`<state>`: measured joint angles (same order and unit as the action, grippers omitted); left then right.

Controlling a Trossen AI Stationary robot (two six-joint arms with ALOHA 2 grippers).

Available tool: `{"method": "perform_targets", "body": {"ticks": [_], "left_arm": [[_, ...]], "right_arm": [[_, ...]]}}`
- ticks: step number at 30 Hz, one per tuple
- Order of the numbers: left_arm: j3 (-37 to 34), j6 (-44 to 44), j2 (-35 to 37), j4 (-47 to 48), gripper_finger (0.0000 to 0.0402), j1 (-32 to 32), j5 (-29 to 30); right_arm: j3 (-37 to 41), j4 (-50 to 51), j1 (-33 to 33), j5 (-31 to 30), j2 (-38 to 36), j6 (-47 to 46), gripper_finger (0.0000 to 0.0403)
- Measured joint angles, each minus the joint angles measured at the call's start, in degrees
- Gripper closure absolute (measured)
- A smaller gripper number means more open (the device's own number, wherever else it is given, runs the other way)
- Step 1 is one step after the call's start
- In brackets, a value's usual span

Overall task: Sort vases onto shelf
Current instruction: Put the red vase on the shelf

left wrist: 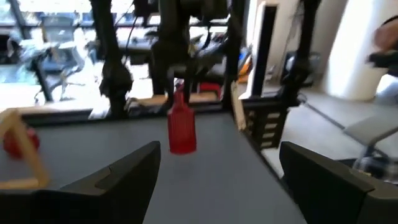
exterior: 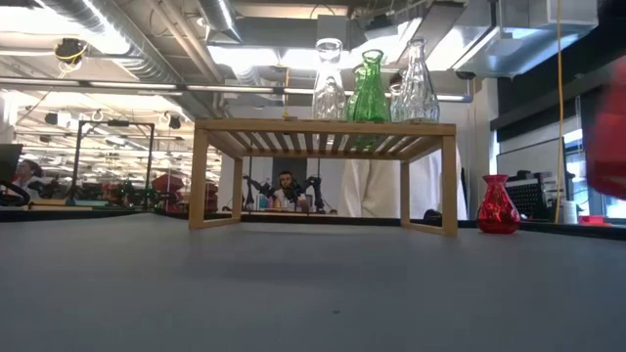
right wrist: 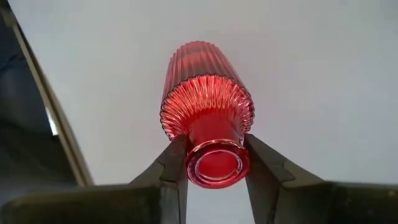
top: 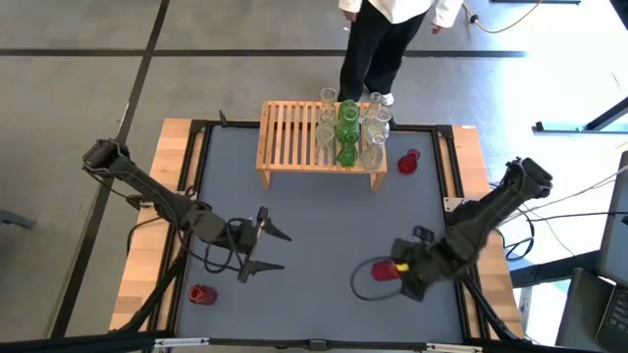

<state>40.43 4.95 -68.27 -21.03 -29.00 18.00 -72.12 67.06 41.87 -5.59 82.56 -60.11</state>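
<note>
Here the right end effector (right wrist: 214, 165) pinches the smooth neck of a ribbed red glass vase (right wrist: 207, 99) above the grey worktop (top: 324, 226); the left end effector (top: 263, 245) hangs open, a slatted light-wood shelf (top: 289, 137) beyond both.

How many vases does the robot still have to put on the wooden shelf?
Done: a cluster of clear and green vases already stands on the shelf. In hand: the right gripper is shut on the neck of a ribbed red vase. Left: three red ones in all, that one plus the round red vase beside the shelf and the small red vase near the open left gripper.
</note>
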Motion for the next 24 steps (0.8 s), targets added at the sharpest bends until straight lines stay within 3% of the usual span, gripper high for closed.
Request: {"method": "perform_targets", "body": {"ticks": [5,11,17,24], "left_arm": [[-4.1,1.99,-0.37,-2.82,0.0077,-0.3,1.38],[-12.97,6.49,-0.41,-13.33,0.0077,-0.28,3.67],[-17.4,13.94,-0.44,-13.91,0.0077,-0.38,7.24],[-17.78,14.19,-0.44,-14.3,0.0077,-0.43,8.48]], "right_arm": [[-2.2,-1.58,-8.71,-0.93,0.07,12.61,0.0308],[-3.98,-3.88,-17.85,-0.86,1.87,26.13,0.0308],[-9.32,-3.61,-24.32,2.05,9.83,37.66,0.0308],[-20.07,1.05,-27.9,3.67,20.27,45.1,0.0308]]}}
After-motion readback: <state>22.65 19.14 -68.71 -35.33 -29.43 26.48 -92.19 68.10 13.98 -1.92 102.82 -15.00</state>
